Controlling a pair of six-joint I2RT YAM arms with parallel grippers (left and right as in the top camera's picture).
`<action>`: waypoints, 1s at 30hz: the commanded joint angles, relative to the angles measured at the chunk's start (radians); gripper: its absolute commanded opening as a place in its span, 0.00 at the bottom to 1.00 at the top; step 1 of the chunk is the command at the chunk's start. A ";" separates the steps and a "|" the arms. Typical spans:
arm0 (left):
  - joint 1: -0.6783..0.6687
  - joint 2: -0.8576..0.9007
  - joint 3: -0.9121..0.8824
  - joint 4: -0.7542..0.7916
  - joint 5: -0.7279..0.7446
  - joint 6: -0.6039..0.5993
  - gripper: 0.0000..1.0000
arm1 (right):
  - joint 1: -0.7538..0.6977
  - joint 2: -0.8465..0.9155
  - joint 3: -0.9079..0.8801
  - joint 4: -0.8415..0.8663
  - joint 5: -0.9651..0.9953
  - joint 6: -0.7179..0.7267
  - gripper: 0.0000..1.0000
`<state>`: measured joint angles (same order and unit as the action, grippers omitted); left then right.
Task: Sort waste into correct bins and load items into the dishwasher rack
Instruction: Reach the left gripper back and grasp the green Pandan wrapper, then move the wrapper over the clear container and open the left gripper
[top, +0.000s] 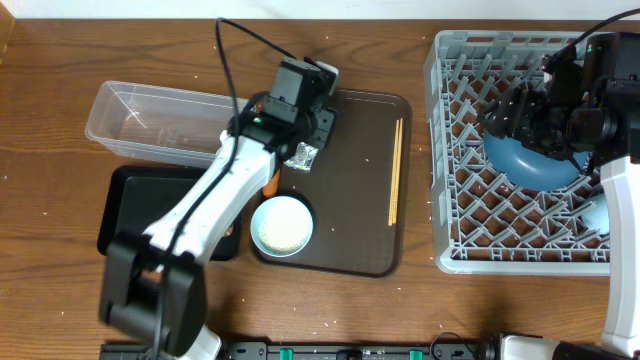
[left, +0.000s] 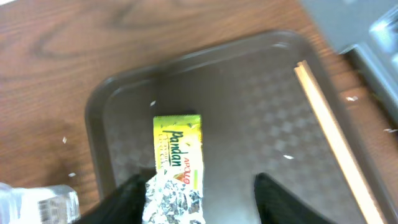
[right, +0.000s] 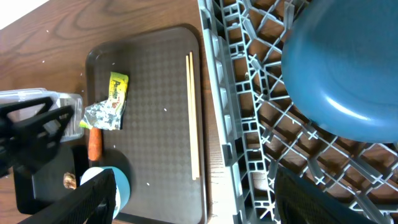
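Note:
The crumpled silvery-green-yellow wrapper (top: 303, 155) lies on the brown serving tray (top: 360, 215). My left gripper (top: 306, 135) is open well above it. In the left wrist view its fingers (left: 202, 205) straddle the wrapper (left: 177, 165), with the left finger close to the foil. An orange carrot (top: 270, 184) and a blue-inside cup holding rice (top: 281, 225) sit at the tray's left edge. The chopsticks (top: 395, 172) lie on the tray's right side. My right gripper (top: 522, 115) is open and empty (right: 199, 205) over the grey rack (top: 455, 150), which holds the dark-blue plate (top: 535, 162).
The clear tub (top: 150, 125) stands at the back left and the black tray (top: 135, 205) in front of it, with a brown scrap (right: 69, 180) on it. A pale blue item (top: 597, 215) lies in the rack's right side. Rice grains dot the tray and table.

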<state>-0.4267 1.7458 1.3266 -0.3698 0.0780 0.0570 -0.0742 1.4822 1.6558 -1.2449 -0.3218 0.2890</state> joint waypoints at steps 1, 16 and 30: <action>0.000 0.122 0.005 0.037 -0.067 0.002 0.61 | 0.004 0.004 0.001 -0.002 -0.008 0.009 0.74; 0.000 0.362 0.005 0.215 -0.068 0.002 0.65 | 0.004 0.004 0.001 -0.019 -0.008 0.009 0.74; -0.010 0.314 0.011 0.143 -0.063 0.016 0.06 | 0.003 0.004 0.001 -0.024 -0.008 0.009 0.74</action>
<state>-0.4320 2.0926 1.3357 -0.1940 0.0227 0.0734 -0.0742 1.4822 1.6550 -1.2671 -0.3218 0.2890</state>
